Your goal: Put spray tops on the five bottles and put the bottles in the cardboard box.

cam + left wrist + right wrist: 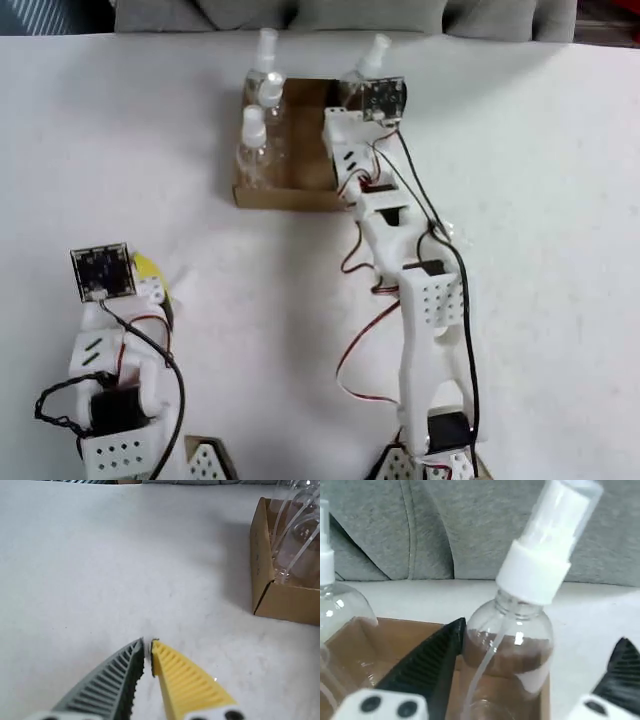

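The cardboard box (290,190) sits at the table's far middle. Three clear bottles with white spray tops (253,135) stand along one side of it. A further capped bottle (370,60) (515,650) stands tilted at the box's other far corner. My right gripper (362,82) (542,632) is open around this bottle, one black finger (430,665) next to its body, the other well apart. My left gripper (170,285) (147,644) rests low over bare table at the near left, grey and yellow fingers shut with nothing between them.
In the left wrist view the box (272,600) with its bottles (300,535) lies farther off. A neighbouring bottle (335,605) stands in the box (395,635). A grey sofa (330,15) runs behind the table. Red and black cables trail along the right arm (430,300).
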Controlling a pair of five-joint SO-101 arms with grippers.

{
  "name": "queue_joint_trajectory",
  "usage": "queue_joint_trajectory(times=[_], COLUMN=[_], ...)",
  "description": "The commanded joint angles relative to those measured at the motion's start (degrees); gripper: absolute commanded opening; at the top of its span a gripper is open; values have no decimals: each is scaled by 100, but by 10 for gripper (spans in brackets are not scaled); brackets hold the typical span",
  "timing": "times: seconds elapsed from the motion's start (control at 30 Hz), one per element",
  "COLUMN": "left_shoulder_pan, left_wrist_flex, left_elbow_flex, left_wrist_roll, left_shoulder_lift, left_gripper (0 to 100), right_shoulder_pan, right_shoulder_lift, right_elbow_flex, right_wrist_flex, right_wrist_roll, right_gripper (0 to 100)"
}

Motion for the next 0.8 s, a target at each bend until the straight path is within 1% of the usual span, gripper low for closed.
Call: queue_joint_trajectory(times=[0.0,0.33,0.47,0.77], left_shoulder_pan=[57,57,57,57], left_wrist_flex=[35,35,35,35], left_elbow_flex=[0,0,0,0], left_wrist_roll=[-62,-62,-62,-62], left_shoulder_lift=[-13,-13,-13,-13], left_gripper=[42,42,42,42], right_shoulder_pan=[48,31,48,13], right_shoulder_lift=[-462,-470,-453,-462], right_elbow_flex=[-44,-44,-44,185], right_wrist_flex=[22,22,22,-66], right_wrist_roll=[-53,26,519,510], right_gripper=[389,389,389,389])
